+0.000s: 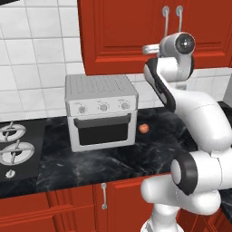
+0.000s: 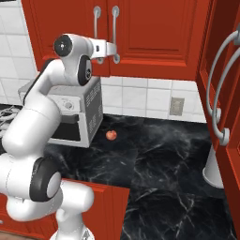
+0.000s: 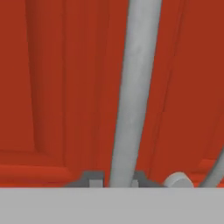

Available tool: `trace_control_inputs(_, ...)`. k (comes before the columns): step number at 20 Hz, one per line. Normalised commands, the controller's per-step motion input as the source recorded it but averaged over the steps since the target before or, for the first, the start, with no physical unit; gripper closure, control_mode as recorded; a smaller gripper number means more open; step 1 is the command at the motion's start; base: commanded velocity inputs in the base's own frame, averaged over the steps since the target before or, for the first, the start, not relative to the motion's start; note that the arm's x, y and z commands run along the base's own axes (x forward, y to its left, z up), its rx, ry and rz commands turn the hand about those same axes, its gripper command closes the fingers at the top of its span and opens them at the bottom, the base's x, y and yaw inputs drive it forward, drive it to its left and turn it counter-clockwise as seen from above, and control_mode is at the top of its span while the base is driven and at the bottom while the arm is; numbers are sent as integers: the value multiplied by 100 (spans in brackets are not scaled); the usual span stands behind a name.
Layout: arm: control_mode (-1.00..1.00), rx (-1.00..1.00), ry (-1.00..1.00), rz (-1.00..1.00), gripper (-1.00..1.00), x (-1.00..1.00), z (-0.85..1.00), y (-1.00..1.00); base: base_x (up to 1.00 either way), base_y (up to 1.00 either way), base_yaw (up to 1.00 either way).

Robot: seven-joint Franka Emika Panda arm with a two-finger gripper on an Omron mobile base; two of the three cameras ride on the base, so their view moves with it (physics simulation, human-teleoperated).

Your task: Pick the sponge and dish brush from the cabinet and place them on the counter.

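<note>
The red cabinet (image 1: 122, 36) (image 2: 154, 33) hangs above the counter with both doors closed, so the sponge and dish brush are hidden. My gripper (image 3: 114, 179) (image 2: 114, 52) is up against the doors, shut on one of the long curved silver handles (image 3: 134, 87) (image 2: 115, 28). In the hand view the handle runs up between the two dark fingertips (image 3: 92, 179). The black marble counter (image 1: 113, 163) (image 2: 159, 159) lies below.
A silver toaster oven (image 1: 100, 111) stands on the counter beside a stovetop (image 1: 16, 149). A small red fruit (image 1: 144, 128) (image 2: 111, 135) lies near the wall. At the right, another red door with long handles (image 2: 220, 93) juts out above a white object (image 2: 213, 171).
</note>
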Motion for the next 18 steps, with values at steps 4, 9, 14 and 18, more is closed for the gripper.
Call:
trace_control_inputs(4,-100,-11,-13,-4,100,-29,12,20,0,0,0)
trace_control_inputs(9,-100,-5,-8,-4,100,-45,8,18,0,0,0)
trace_control_inputs(14,-100,-4,-1,-3,100,-38,5,27,0,0,0)
trace_control_inputs(18,-100,3,5,3,100,-27,8,23,0,0,0)
